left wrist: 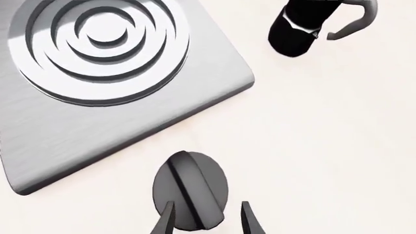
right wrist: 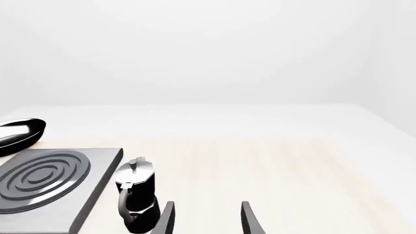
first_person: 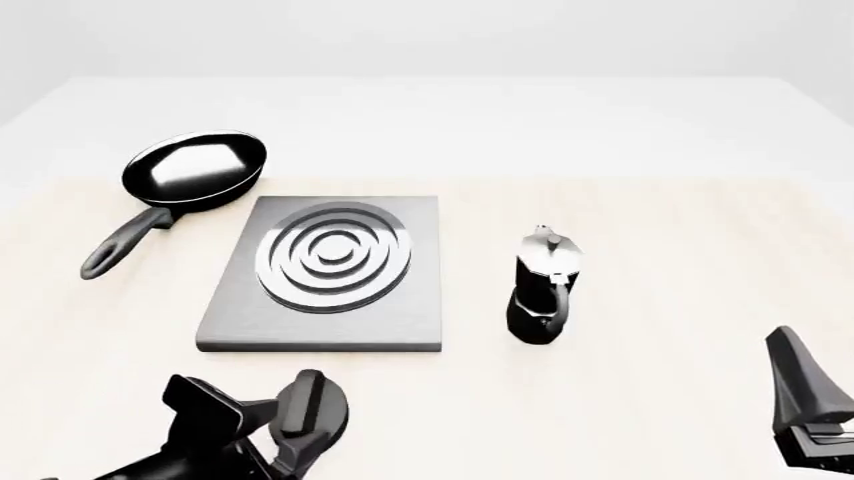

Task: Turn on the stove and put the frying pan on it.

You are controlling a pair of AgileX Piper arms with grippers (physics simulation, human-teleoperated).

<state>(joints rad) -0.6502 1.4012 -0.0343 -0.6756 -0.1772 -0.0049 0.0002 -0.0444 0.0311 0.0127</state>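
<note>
No brands or readable writing on anything. Pale wood-tone table [first_person: 667, 250], smooth, matte; plain white walls behind.

Stove [first_person: 324, 272]: flat square brushed-grey metal slab, rounded corners, concentric silver and dark rings, sits centre-left on the table. Its separate black oval knob [left wrist: 190, 189], with a raised ridge across it, lies on the table just at 6 o'clock of the slab.

Left gripper [left wrist: 205, 219]: fingers spread, straddling the knob, contact unclear.

Frying pan [first_person: 187, 180]: round, shallow, glossy black, long dark handle, on the table at 10 o'clock of the stove, just apart from it.

Moka pot [first_person: 543, 288]: black, silver lid, upright, at 3 o'clock of the stove.

Right gripper [right wrist: 206, 219]: fingers apart, holding nothing, over bare table.
</note>
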